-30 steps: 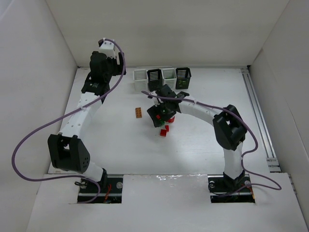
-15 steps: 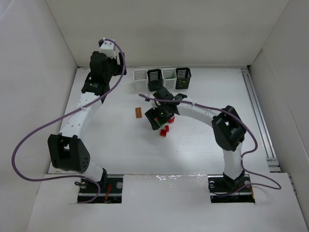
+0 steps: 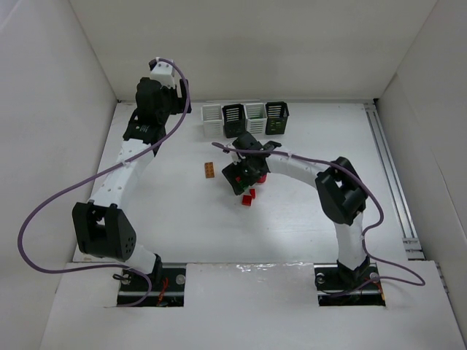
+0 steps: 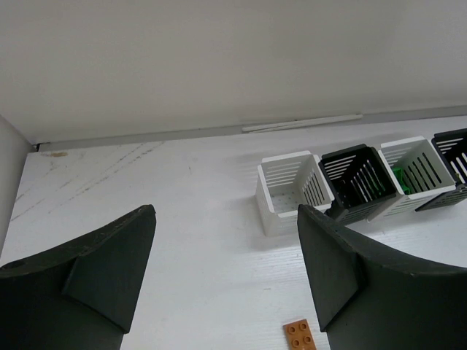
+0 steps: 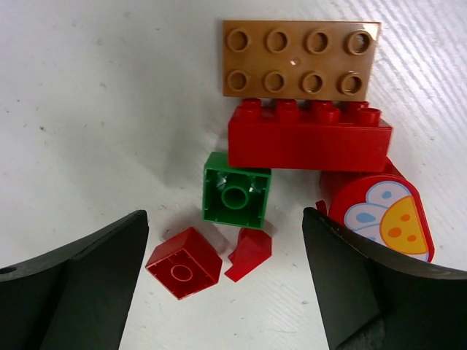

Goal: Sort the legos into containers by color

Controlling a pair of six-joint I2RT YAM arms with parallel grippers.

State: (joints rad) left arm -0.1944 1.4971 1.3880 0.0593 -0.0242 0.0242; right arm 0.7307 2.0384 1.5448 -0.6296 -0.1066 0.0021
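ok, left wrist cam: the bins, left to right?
white bin → black bin → second white bin, with a green piece inside → second black bin, cut off by the frame edge.

Robotics lab cell: white panels [image 3: 255, 44] wall a table [image 3: 182, 219] bearing cabled arms [image 3: 124, 166].

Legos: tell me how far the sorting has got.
Done: a green piece lies in the second white bin. In hand: nothing; the right gripper hangs open over the pile: red bricks, a green brick, a brown plate. Remaining: that pile and the lone orange plate.
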